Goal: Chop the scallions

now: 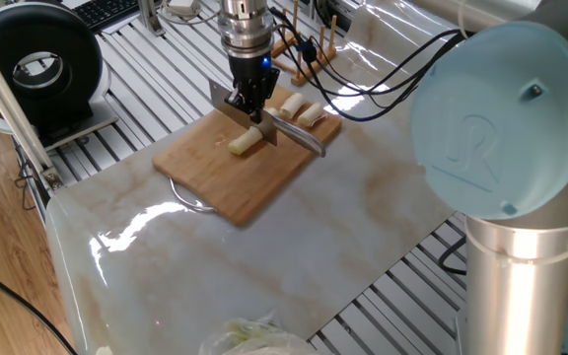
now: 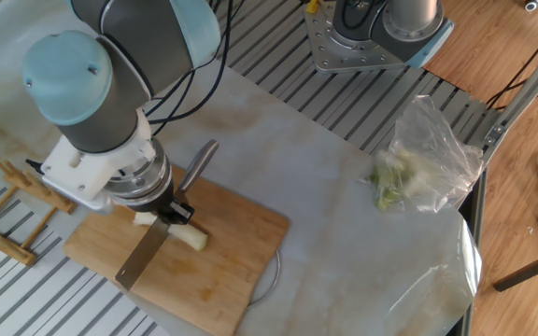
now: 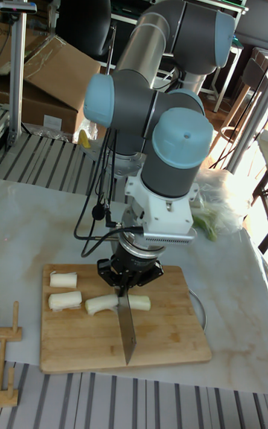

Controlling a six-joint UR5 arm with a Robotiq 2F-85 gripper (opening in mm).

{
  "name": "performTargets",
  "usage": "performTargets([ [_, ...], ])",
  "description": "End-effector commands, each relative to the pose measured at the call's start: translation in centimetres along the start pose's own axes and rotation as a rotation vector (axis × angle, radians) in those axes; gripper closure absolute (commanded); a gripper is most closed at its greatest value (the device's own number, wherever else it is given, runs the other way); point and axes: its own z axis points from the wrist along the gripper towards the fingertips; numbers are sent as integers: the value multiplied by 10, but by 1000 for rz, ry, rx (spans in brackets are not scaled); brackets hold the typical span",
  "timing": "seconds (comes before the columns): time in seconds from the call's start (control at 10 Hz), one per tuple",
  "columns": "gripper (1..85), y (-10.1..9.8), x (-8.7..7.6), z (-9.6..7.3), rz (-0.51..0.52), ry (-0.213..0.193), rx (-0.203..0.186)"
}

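My end effector (image 3: 128, 285) is closed on the top edge of the blade of a kitchen knife (image 3: 125, 325), which it holds over the bamboo cutting board (image 3: 82, 339). From the tall fixed view the blade runs toward the camera, edge down, across a scallion stalk (image 3: 119, 302); I cannot tell whether the edge has cut fully through. One end of that stalk shows left of the blade and the other right of it. In the other fixed view the same stalk (image 2: 191, 238) pokes out pale beside the blade (image 2: 143, 255). The knife's metal handle (image 1: 302, 140) sticks out past my end effector. Two cut scallion chunks (image 3: 63, 290) lie near the board's left edge in the tall view, apart from the blade. The board rests on the marble-patterned desk (image 1: 294, 237). A clear plastic bag of leafy greens (image 2: 417, 165) lies well away on the desk. A wooden rack (image 2: 3, 201) stands just off the board.
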Motion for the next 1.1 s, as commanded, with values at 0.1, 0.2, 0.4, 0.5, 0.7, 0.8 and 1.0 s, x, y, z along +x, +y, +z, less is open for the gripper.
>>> performTargets([
  [0.1, 843, 4, -15, 5, 11, -51, -31],
  [0.2, 843, 4, -16, 8, 11, -57, -27],
  [0.4, 843, 3, -16, 13, 13, -60, -19],
  [0.5, 843, 4, -15, 12, 14, -56, -15],
  [0.7, 843, 1, -17, 3, -1, -53, -29],
  [0.8, 843, 0, -17, -3, -3, -44, -35],
  [1.0, 843, 3, -17, -6, 3, -38, -38],
])
